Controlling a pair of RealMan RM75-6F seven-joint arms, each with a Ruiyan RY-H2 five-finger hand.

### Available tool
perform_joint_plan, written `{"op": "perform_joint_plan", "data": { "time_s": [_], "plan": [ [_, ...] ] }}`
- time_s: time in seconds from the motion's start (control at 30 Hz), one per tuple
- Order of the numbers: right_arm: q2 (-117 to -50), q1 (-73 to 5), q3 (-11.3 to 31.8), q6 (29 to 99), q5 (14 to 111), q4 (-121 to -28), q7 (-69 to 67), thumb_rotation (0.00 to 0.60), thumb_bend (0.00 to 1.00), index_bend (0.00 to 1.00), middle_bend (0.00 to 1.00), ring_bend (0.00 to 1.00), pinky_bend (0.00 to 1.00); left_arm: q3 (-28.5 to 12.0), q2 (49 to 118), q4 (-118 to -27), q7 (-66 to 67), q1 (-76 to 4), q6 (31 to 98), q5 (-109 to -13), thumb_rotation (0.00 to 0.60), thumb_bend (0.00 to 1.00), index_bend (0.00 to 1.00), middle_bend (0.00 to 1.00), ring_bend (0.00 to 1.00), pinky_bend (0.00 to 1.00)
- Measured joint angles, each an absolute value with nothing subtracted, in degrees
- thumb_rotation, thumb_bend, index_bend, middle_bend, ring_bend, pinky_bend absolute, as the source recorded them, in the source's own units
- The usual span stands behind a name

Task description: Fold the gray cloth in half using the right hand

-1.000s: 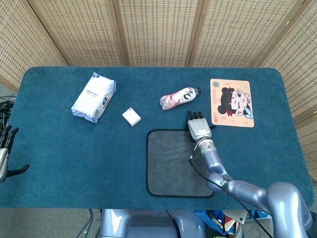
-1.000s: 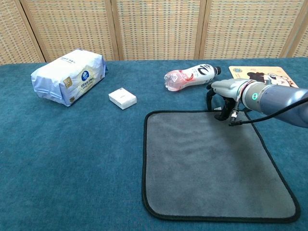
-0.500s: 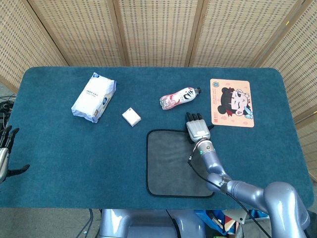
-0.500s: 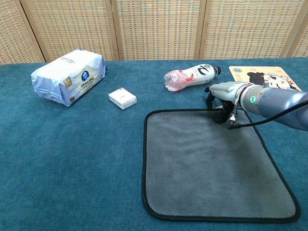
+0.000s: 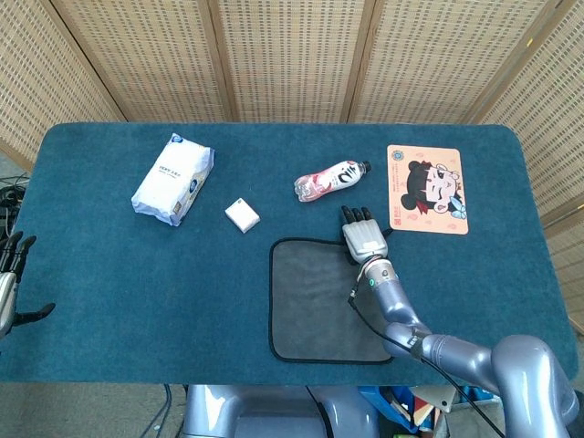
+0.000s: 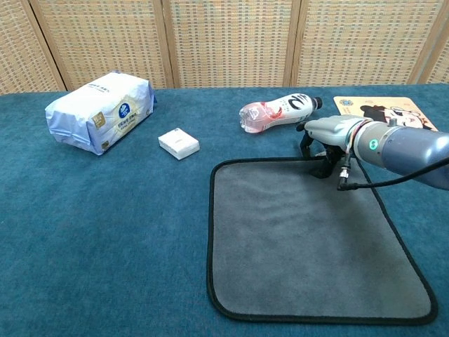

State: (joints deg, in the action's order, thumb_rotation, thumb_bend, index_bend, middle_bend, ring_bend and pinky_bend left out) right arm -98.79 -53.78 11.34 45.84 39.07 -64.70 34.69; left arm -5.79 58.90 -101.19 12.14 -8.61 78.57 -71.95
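Observation:
The gray cloth (image 5: 324, 301) (image 6: 302, 235), edged in black, lies flat and unfolded on the blue table. My right hand (image 5: 362, 235) (image 6: 328, 137) hovers palm down over the cloth's far edge, near its right corner. Its fingers (image 6: 317, 166) reach down and touch that edge. The edge lies flat and nothing is lifted. My left hand (image 5: 11, 274) shows only in the head view, at the table's left border, holding nothing, with its fingers apart.
A pink and white bottle (image 5: 330, 179) (image 6: 277, 112) lies just beyond the right hand. A cartoon mat (image 5: 426, 188) (image 6: 382, 109) sits to its right. A small white box (image 5: 242, 214) (image 6: 178, 143) and a tissue pack (image 5: 173, 178) (image 6: 99, 111) lie far left.
The right hand has shifted slightly left and a little further along the cloth's far edge. The cloth's far edge has shifted slightly, and the left hand has not moved.

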Motion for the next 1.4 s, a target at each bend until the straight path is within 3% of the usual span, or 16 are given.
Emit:
{"op": "perform_joint_plan", "data": {
  "time_s": [0.3,0.83,1.4],
  "plan": [
    [-96.1,-51.9,8.9,47.5,44.9,-68.7,33.3,0.6,0.6,0.64,0.0,0.0,0.0,-5.5,58.9,-101.5,12.3,-8.6,78.9,-72.6,0.6,0.1,0.0,0.0,0.0,0.0],
    [-87.1,-45.4,2.4,54.4,61.2,-84.0,29.3,0.6,0.6,0.65,0.0,0.0,0.0,-4.5,58.7,-102.5,12.5,-8.3,79.5,-74.7,0.6,0.1,0.0,0.0,0.0,0.0],
    [-84.1,-40.1,-3.0,59.4,70.2,-90.4,30.9,0.6,0.6,0.65,0.0,0.0,0.0,-3.6,58.3,-103.2,12.2,-7.9,80.2,-76.7,0.6,0.1,0.0,0.0,0.0,0.0]
  ]
}}
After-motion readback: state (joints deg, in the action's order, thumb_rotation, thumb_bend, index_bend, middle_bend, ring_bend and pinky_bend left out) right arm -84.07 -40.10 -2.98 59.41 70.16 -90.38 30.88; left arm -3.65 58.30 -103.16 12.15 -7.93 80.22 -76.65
